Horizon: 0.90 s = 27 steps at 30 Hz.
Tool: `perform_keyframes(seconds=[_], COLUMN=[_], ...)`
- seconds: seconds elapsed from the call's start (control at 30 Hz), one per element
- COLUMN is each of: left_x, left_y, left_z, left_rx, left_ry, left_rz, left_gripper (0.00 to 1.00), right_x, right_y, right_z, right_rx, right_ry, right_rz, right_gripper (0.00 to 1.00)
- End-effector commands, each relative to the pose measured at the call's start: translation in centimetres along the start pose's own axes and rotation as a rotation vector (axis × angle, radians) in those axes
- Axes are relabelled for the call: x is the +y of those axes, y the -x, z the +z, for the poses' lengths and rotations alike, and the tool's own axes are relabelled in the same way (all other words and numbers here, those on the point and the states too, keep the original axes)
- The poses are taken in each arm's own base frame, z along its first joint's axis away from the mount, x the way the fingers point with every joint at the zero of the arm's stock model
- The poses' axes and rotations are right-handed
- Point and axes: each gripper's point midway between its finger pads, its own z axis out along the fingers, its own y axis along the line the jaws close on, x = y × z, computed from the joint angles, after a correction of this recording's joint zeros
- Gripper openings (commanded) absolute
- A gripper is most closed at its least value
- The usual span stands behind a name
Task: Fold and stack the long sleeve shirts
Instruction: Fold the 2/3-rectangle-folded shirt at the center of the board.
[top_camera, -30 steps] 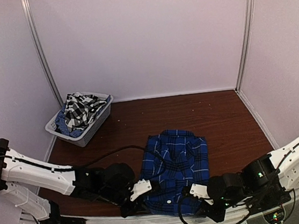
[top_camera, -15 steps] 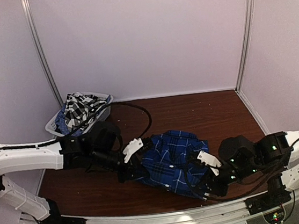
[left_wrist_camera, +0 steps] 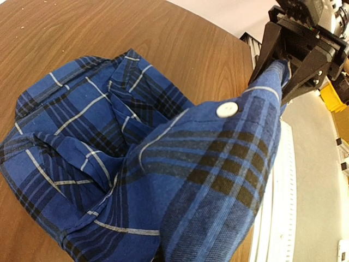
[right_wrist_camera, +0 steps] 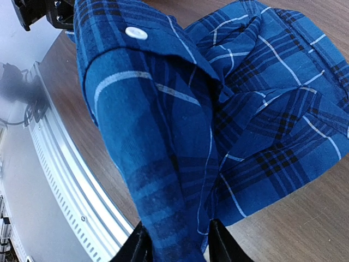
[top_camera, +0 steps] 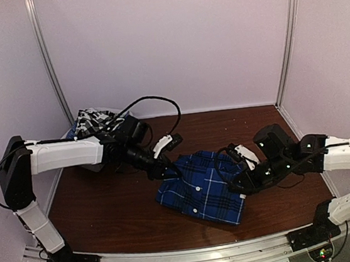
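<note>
Left gripper point(top_camera: 164, 165) clamps 1 edge of the blue shirt point(top_camera: 200, 186); right gripper point(top_camera: 240, 187) straddles another, grip unclear.

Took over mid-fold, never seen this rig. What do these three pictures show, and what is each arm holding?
Two white-and-black robot arms, each ending in a two-finger gripper, work over a brown wooden table. The wide picture looks down from above and behind them; the other two come from wrist cameras. A royal blue and navy plaid shirt lies partly folded mid-table. The left gripper is shut on one lifted edge. The right gripper has cloth between its fingers; whether it pinches, I cannot tell. At far left, a white plastic mesh basket holds a black-and-white checked shirt.
</note>
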Motion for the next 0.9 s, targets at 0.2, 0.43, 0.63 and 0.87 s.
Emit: perform_keyframes(seconds=[0.2,0.43,0.63,0.87], left_x=[4.0,7.7,10.9,16.2], left_y=[3.8,6.0,7.4,7.6], left_z=[1.0,0.7,1.8,3.3], left_rx=[-0.049,-0.102,-0.144,-0.184], left_ry=[-0.116,-0.128,-0.123,-0.042], left_rz=[0.022,-0.019,-0.073,-0.195], left_gripper=[0.0,0.01,0.09,0.13], right_x=[-3.2,-7.1,-10.5,-14.1], right_y=[3.4,5.7,6.4,7.1], right_z=[-0.1,-0.5,0.1,1.8], right_rx=[-0.072,-0.168,-0.202,-0.213], right_ry=[0.038,0.05,0.037,-0.006], right_rz=[0.082,0.19,0.29,0.361], right_gripper=[0.39,0.17,0.13,0.13])
